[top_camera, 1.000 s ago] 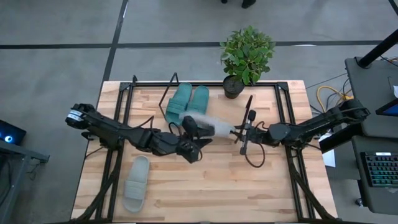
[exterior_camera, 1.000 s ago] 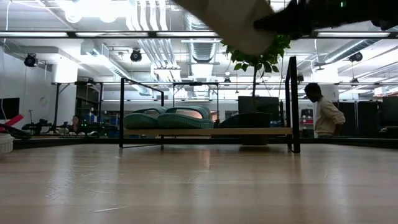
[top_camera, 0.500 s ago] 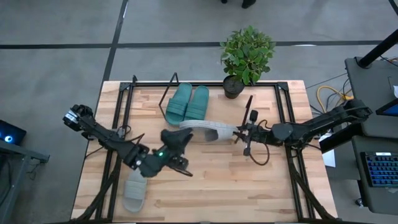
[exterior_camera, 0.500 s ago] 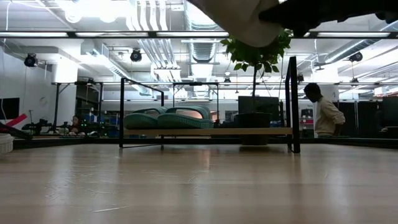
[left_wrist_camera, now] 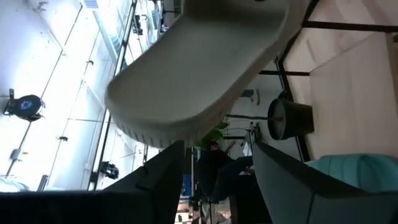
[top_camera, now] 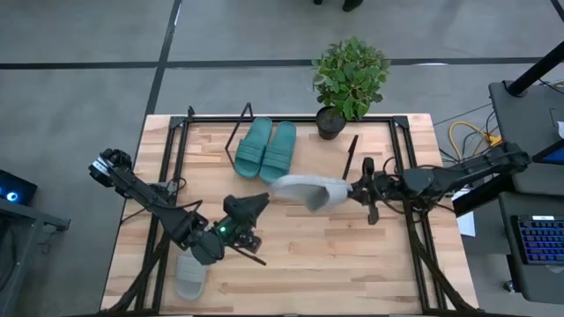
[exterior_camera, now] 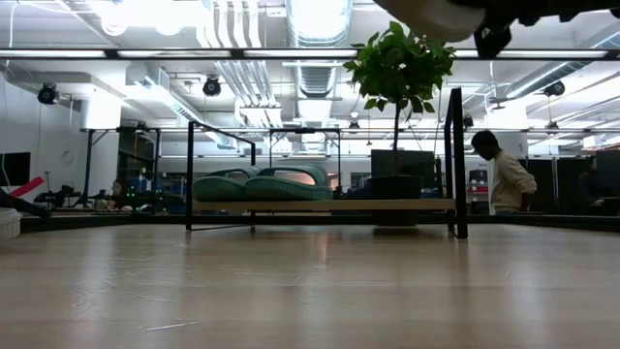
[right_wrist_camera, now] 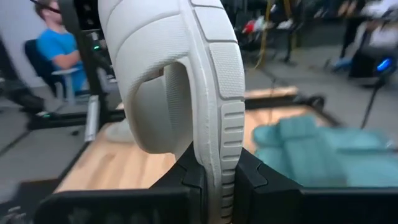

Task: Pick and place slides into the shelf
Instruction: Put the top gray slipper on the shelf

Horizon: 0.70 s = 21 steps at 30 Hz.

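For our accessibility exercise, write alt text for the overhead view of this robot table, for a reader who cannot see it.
The right gripper holds a light grey slide in the air above the wooden table, beside two teal slides lying on the shelf. The left gripper hangs near a second grey slide at the table's front left.

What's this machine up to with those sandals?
It is putting slides onto a shelf. The right gripper is shut on a grey slide, held in the air above the table. Two teal slides already lie on the shelf. The left gripper is open near the table's middle, and another grey slide lies under that arm.
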Motion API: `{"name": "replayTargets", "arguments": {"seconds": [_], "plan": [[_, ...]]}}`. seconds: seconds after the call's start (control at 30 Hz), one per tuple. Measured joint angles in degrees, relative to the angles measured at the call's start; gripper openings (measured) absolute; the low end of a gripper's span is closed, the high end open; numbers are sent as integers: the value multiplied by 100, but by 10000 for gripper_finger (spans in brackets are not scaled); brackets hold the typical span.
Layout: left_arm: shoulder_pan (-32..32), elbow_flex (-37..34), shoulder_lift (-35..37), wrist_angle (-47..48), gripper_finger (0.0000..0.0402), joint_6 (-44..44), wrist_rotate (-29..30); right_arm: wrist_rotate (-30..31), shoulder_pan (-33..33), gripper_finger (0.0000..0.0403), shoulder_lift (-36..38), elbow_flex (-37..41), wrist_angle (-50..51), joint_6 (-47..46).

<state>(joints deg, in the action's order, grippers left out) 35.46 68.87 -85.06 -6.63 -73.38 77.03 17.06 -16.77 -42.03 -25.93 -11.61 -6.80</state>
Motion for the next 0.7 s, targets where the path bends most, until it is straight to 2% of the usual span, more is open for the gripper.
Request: {"name": "replayTargets", "arguments": {"seconds": [0.13, 0.33, 0.53, 0.7], "plan": [[-9, -125, -2, -5, 173, 0, 0, -101, -173, 24, 233, 0, 473, -639], [-9, -185, -7, -40, 173, 124, -102, -22, -774, 24, 290, 1, 863, -1270], [-20, -196, -7, -26, 173, 75, -637, 817, -1610, 24, 85, 7, 892, -1693], [-29, -198, -48, -4, 173, -510, -710, 1539, -2362, 24, -27, -8, 977, -1923]]}}
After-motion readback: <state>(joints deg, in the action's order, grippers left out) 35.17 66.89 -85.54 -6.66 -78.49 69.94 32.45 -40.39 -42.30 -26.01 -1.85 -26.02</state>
